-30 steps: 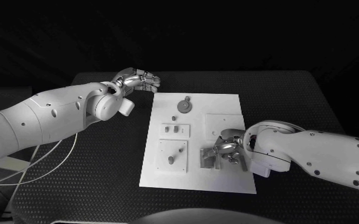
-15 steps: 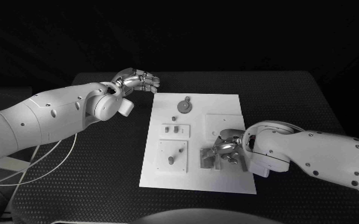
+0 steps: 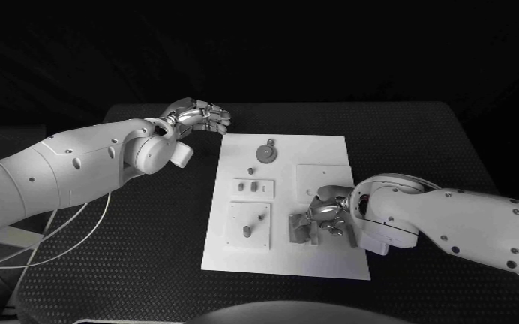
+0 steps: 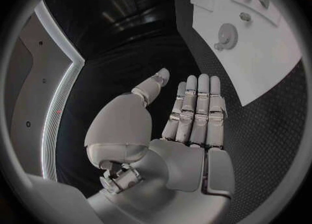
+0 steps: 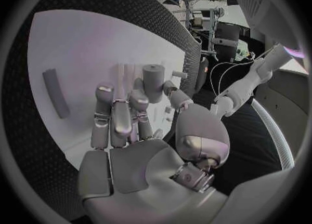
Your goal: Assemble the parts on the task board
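Note:
The white task board (image 3: 283,253) lies in the middle of the table. My right hand (image 3: 330,215) is low over its near right part, beside a grey block (image 3: 300,229). In the right wrist view an upright grey peg (image 5: 154,80) stands between the thumb and a fingertip (image 5: 138,90) of the right hand (image 5: 130,130), which appears to pinch it. A flat grey bar (image 5: 52,92) lies on the board (image 5: 72,42) nearby. My left hand (image 3: 200,118) hovers off the board's far left corner. In its wrist view the left hand (image 4: 189,115) is flat and holds nothing.
A grey gear disc (image 3: 266,152) (image 4: 228,34) sits at the far end of the board (image 4: 267,57). Two small pegs stand in a raised plate (image 3: 253,186), and another plate (image 3: 250,226) holds a small part. White cables (image 3: 65,226) loop at the table's left edge.

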Controlling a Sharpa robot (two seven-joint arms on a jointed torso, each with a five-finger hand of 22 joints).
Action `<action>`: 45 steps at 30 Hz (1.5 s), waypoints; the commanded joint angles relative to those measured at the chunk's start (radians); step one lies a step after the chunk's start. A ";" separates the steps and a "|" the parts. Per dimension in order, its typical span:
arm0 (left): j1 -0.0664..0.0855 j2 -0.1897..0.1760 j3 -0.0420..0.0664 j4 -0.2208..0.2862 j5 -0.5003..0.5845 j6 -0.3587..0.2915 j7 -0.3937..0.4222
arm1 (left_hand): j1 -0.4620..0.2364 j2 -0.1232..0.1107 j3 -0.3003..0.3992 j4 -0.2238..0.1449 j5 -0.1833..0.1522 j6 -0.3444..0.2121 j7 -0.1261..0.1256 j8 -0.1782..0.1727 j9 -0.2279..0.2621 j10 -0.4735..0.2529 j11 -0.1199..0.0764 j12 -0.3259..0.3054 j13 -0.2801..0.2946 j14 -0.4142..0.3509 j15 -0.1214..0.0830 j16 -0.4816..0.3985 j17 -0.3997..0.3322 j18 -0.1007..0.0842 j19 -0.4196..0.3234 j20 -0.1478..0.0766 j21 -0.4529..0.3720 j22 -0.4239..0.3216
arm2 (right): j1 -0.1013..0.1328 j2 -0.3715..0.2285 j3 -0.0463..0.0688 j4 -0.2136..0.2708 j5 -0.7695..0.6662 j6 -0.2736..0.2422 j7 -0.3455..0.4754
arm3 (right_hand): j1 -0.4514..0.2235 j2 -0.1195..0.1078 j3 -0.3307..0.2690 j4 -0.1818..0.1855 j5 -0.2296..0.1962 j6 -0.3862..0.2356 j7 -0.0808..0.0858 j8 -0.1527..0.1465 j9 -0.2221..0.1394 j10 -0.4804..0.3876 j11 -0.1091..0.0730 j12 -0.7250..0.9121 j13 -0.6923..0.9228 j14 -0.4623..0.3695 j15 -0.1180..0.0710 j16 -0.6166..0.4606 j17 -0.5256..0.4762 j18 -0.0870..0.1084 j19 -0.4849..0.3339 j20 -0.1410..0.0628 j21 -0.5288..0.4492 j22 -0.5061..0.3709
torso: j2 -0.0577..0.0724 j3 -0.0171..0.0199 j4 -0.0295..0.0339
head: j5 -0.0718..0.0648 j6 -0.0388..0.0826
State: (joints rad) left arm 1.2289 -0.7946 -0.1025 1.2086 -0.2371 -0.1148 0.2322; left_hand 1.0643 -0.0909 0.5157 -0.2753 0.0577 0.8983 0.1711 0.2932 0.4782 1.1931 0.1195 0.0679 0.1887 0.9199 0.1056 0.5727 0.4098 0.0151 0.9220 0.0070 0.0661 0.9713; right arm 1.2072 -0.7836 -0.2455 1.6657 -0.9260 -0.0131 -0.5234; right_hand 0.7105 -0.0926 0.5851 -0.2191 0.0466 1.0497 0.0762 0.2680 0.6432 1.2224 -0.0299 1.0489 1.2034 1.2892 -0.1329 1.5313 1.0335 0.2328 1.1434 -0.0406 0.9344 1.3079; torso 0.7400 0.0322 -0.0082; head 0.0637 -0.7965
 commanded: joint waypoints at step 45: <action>0.001 0.001 0.000 0.003 0.004 0.020 -0.001 | -0.008 0.001 -0.004 0.002 -0.001 -0.005 -0.003 0.004 -0.002 0.005 0.000 0.002 -0.002 -0.005 0.005 -0.009 0.006 0.017 -0.006 0.004 0.002 -0.003 | -0.003 -0.009 -0.002 0.009 -0.069 0.018 0.015 | -0.071 -0.075 0.058 0.068 0.003 0.005 0.003 -0.005 0.012 -0.004 -0.001 0.003 0.002 -0.001 -0.001 -0.006 0.016 0.029 0.000 -0.015 0.000 0.018 | 0.000 0.0004 0.0004 | -0.006 0.001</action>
State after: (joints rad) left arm 1.2289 -0.7953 -0.1026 1.2096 -0.2371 -0.1087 0.2262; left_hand 1.0644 -0.0908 0.5157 -0.2753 0.0577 0.8983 0.1711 0.2932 0.4777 1.1931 0.1195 0.0679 0.1881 0.9164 0.1091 0.5689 0.4139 0.0151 0.9220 0.0070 0.0661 0.9697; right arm 1.2061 -0.7848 -0.2461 1.6699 -0.9541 -0.0124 -0.5194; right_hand 0.6230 -0.1685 0.6410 -0.1396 0.0466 1.0514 0.0750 0.2639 0.6536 1.2205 -0.0305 1.0489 1.2045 1.2849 -0.1284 1.5276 1.0477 0.2342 1.1419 -0.0467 0.9345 1.3075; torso 0.7399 0.0316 -0.0076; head 0.0579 -0.7957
